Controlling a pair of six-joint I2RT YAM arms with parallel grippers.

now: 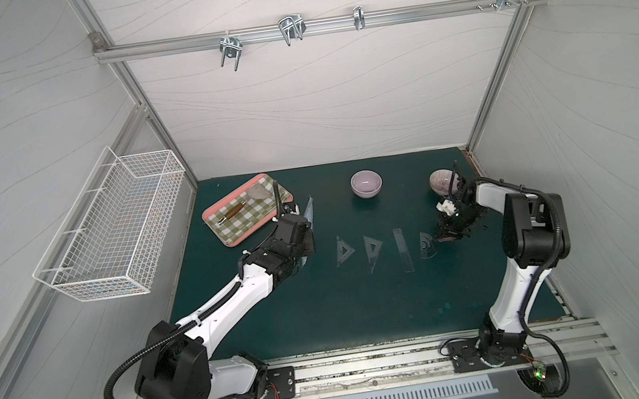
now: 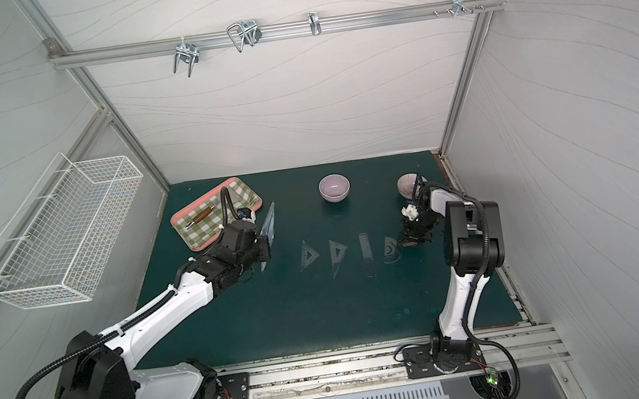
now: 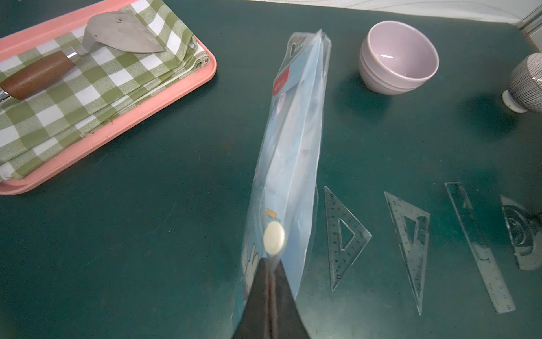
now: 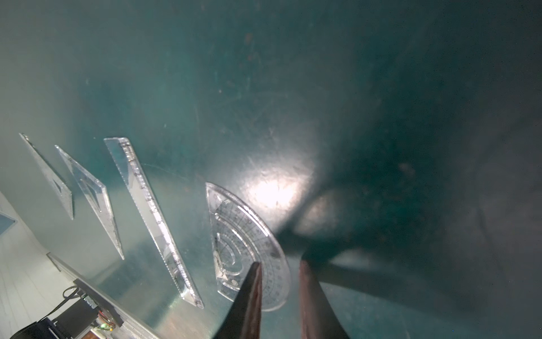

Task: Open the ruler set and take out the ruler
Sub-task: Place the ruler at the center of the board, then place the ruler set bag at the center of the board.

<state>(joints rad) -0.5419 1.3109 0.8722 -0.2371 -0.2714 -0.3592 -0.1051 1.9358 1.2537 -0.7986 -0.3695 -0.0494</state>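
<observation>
The ruler set (image 3: 293,141), a light-blue card in a clear sleeve, is held edge-up above the green table, and shows in both top views (image 1: 308,214) (image 2: 269,226). My left gripper (image 3: 271,261) is shut on its near end, just behind a white round snap. A clear straight ruler (image 1: 403,249) (image 4: 152,217) lies flat on the table, between two clear set squares (image 1: 344,251) (image 1: 373,248) and a clear protractor (image 4: 243,243). My right gripper (image 4: 278,262) hangs low at the protractor's curved edge. Its jaws are open with nothing between them, and one fingertip overlaps the rim.
A pink-rimmed tray (image 1: 210,212) with a green checked cloth and a wooden-handled server sits at the back left. A lilac bowl (image 1: 366,184) and a striped bowl (image 1: 442,181) stand at the back. A white wire basket (image 1: 111,223) hangs on the left wall.
</observation>
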